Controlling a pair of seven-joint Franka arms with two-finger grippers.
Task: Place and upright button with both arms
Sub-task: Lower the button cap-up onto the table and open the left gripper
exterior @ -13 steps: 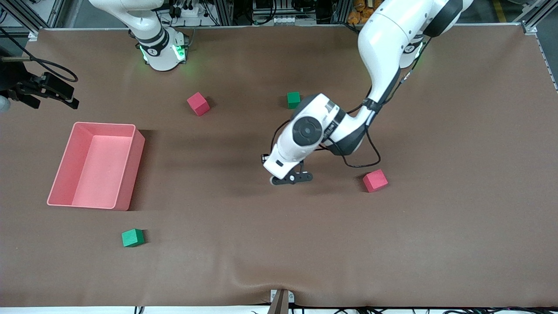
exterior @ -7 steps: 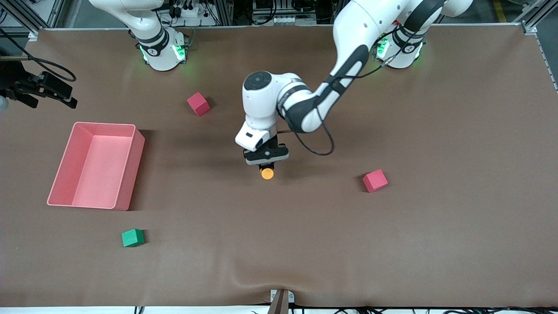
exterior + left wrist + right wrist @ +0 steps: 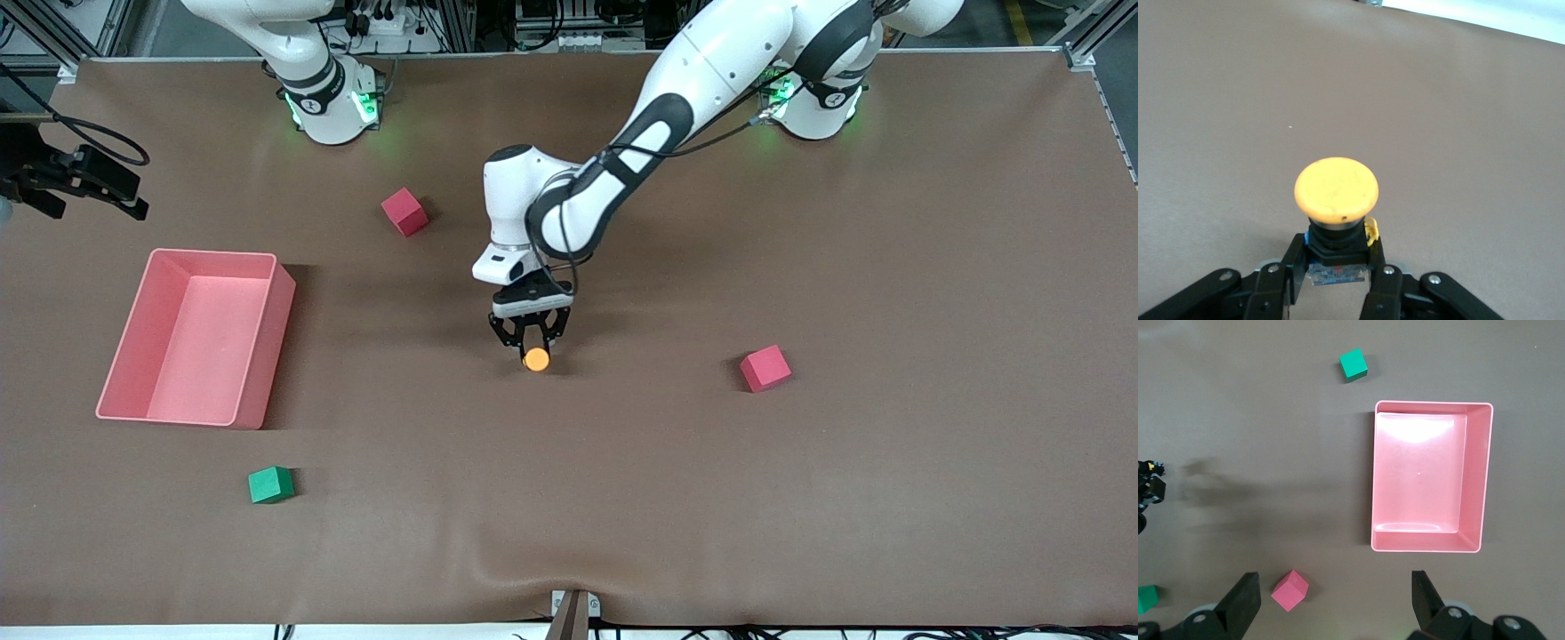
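The button (image 3: pixel 536 359), with its round orange cap and dark body, sits near the middle of the brown surface (image 3: pixel 889 498), held in the left claw (image 3: pixel 532 348). In the left wrist view the button (image 3: pixel 1336 200) shows its cap pointing away from the claw (image 3: pixel 1336 283), whose two black fingers (image 3: pixel 1286 277) press against either side of the dark body. A small yellow tab sticks out from the body just under the cap. The left arm (image 3: pixel 676 98) reaches from its green-lit base to this spot, its wrist pointing down at the surface.

A red cube (image 3: pixel 765 368) lies toward the left arm's end of the surface, about level with the button and well apart from it. Another red cube (image 3: pixel 404 212) lies farther from the front camera, toward the right arm's end. A green cube (image 3: pixel 270 484) lies nearer the front camera, close to the pink bin (image 3: pixel 258 356), which stands open at the right arm's end.

The right claw (image 3: pixel 1335 600) hangs high over the surface at that same end, its fingers (image 3: pixel 1241 600) spread wide with nothing between them. Its wrist view looks down on the bin (image 3: pixel 1485 473), the green cube (image 3: pixel 1353 365) and the red cube (image 3: pixel 1290 590), with a second green cube (image 3: pixel 1146 599) at the frame's edge. The right arm (image 3: pixel 284 36) waits.
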